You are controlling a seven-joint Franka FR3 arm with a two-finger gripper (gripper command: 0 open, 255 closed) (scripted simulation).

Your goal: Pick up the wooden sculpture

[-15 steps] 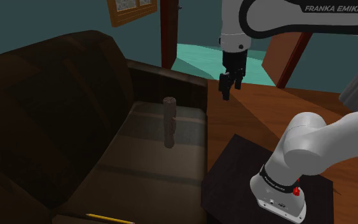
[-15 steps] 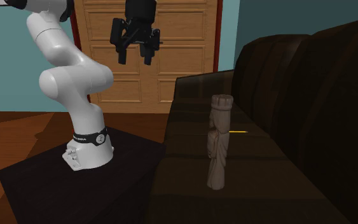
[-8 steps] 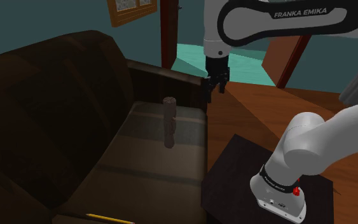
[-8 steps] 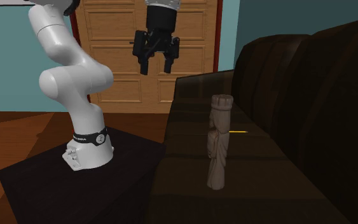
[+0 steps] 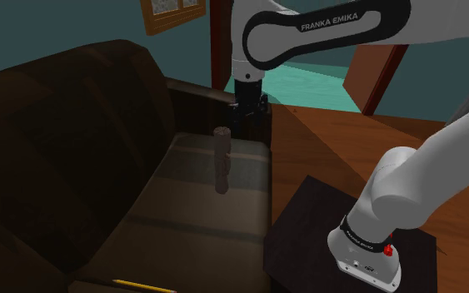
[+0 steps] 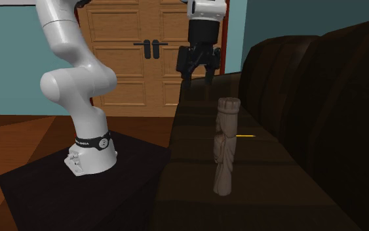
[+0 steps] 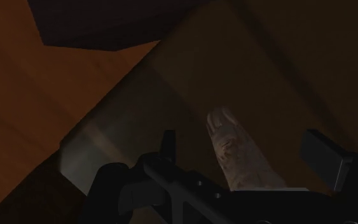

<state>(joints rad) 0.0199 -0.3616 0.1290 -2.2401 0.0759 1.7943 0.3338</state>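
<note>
Hanging released over the armrest end of the sofa (image 6: 288, 98), claw (image 6: 197, 73) is facing tall upright sculpture (image 6: 225, 147); risk: a glancing finger is liable to topple it.

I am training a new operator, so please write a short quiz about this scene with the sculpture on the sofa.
1. True or false: the gripper is shut on the sculpture.
2. How is the sculpture placed on the sofa? A) upright on the seat; B) lying flat on the seat; C) leaning against the backrest.
3. Fill the gap: the thin yellow object lying on the seat looks like a ____.
Key: 1 false, the gripper is open and well apart from the sculpture; 2 A; 3 pencil.
</note>
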